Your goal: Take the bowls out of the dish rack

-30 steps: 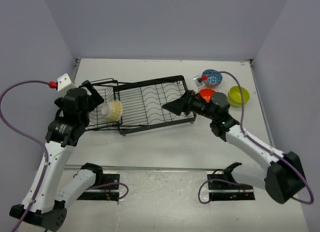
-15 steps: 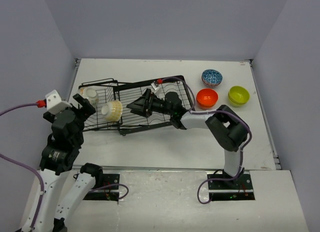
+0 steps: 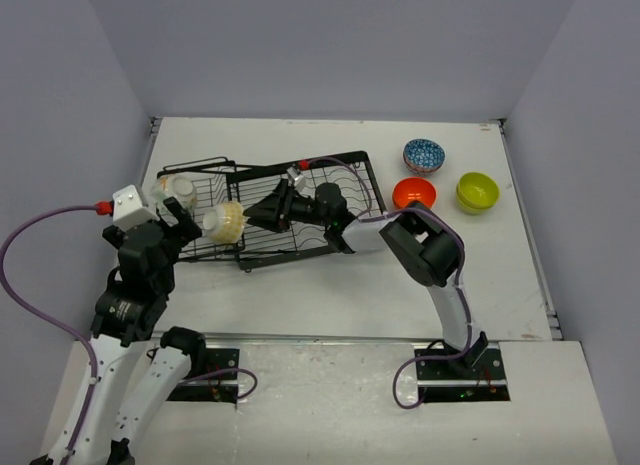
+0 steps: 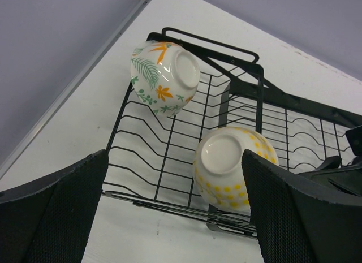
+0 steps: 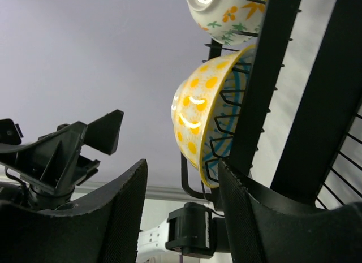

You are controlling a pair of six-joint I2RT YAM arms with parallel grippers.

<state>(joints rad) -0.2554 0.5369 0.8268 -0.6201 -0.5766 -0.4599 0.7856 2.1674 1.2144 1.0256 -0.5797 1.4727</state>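
Looking down from top: we see dish rack skewed on table, leaf-print bowl and yellow-dotted bowl inside at left end. Blue-patterned bowl, orange bowl and green bowl out on table, right. Right gripper over rack beside dotted bowl; its spread unreadable here.

Left wrist view: left gripper spread wide, empty, both bowl bases facing us.

Right wrist view: jaws apart, gripping nothing, dotted bowl's rim just ahead.

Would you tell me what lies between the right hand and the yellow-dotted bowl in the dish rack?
Only the dish rack's black wires; the top external view shows no other bowl between the right hand and the yellow-dotted bowl.
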